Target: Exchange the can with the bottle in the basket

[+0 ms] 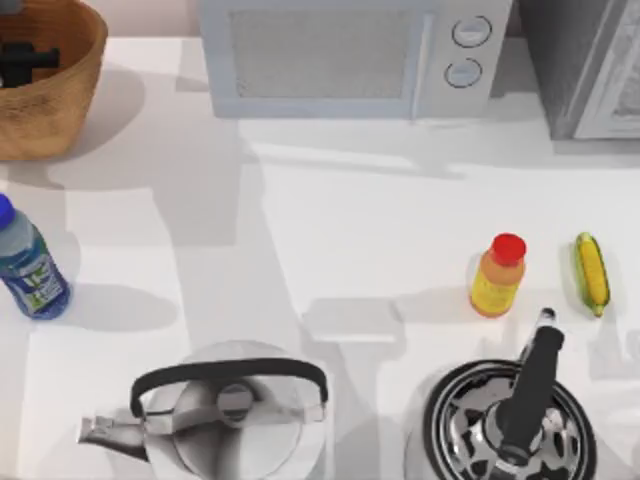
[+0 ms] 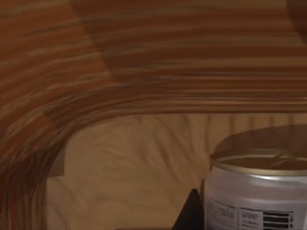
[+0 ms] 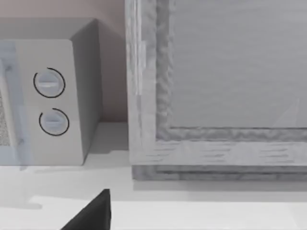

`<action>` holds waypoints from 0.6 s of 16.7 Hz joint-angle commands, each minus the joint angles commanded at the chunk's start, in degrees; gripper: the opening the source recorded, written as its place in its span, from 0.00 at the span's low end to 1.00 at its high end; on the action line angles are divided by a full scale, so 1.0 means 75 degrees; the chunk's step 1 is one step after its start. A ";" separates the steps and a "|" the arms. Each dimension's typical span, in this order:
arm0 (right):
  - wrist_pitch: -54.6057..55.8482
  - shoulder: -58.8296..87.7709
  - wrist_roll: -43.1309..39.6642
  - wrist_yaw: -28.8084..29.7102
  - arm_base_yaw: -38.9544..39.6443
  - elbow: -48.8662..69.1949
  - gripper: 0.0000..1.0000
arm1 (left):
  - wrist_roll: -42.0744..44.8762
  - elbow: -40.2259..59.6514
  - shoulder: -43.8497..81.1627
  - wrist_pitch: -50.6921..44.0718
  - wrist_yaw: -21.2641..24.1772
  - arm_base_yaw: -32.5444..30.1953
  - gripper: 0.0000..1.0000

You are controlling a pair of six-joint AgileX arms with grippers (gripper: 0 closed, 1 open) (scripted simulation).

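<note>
The wicker basket stands at the table's far left corner, and my left gripper is down inside it. In the left wrist view the can stands upright on the basket's floor, white with a dull gold top, with the ribbed orange-brown wall behind it. A black part of my left gripper lies right against the can's side. The bottle, clear with a blue cap and blue-green label, stands on the table at the left edge, in front of the basket. My right gripper is parked near the far right.
A microwave sits at the back centre and a grey appliance at the back right. A yellow-orange bottle with a red cap and a corn cob are at the right. Two kettles line the front.
</note>
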 joint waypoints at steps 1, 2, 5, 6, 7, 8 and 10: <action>0.0000 0.0000 0.0000 0.0000 0.0000 0.0000 1.00 | 0.0000 0.0000 0.0000 0.0000 0.0000 0.0000 0.00; 0.0000 0.0000 0.0000 0.0000 0.0000 0.0000 1.00 | 0.0000 0.0000 0.0000 0.0000 0.0000 0.0000 0.00; 0.0000 0.0000 0.0000 0.0000 0.0000 0.0000 1.00 | 0.0000 0.0000 0.0000 0.0000 0.0000 0.0000 0.00; 0.0000 0.0000 0.0000 0.0000 0.0000 0.0000 1.00 | 0.0000 0.0000 0.0000 0.0000 0.0000 0.0000 0.00; 0.0000 0.0000 0.0000 0.0000 0.0000 0.0000 1.00 | 0.0028 0.0086 -0.0214 -0.0008 -0.0023 0.0023 0.00; 0.0000 0.0000 0.0000 0.0000 0.0000 0.0000 1.00 | 0.0028 0.0086 -0.0214 -0.0008 -0.0023 0.0023 0.00; 0.0000 0.0000 0.0000 0.0000 0.0000 0.0000 1.00 | 0.0032 -0.0132 -0.0432 0.0169 -0.0070 0.0082 0.00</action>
